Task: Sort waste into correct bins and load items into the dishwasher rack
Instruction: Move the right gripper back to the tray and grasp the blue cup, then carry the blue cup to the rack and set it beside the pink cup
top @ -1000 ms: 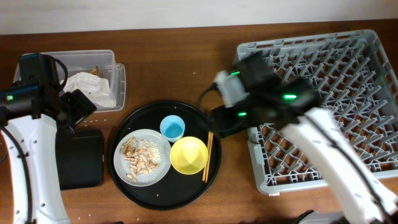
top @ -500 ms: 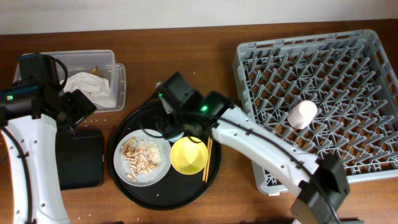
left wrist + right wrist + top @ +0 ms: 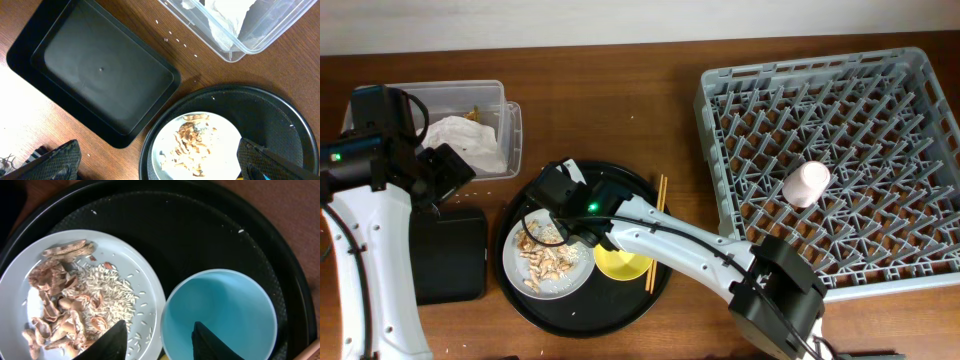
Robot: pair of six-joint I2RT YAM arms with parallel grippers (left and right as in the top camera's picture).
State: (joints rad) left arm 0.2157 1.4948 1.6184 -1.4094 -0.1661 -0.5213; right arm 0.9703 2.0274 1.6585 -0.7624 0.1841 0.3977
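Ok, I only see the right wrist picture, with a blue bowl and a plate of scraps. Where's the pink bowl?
Observer: The pink bowl lies in the dishwasher rack, on the robot's right.
Operator: What's in the rubbish?
Observer: A white napkin sits inside the clear box.
Operator: Is the other bin full?
Observer: No, the flat black tray looks bare inside.
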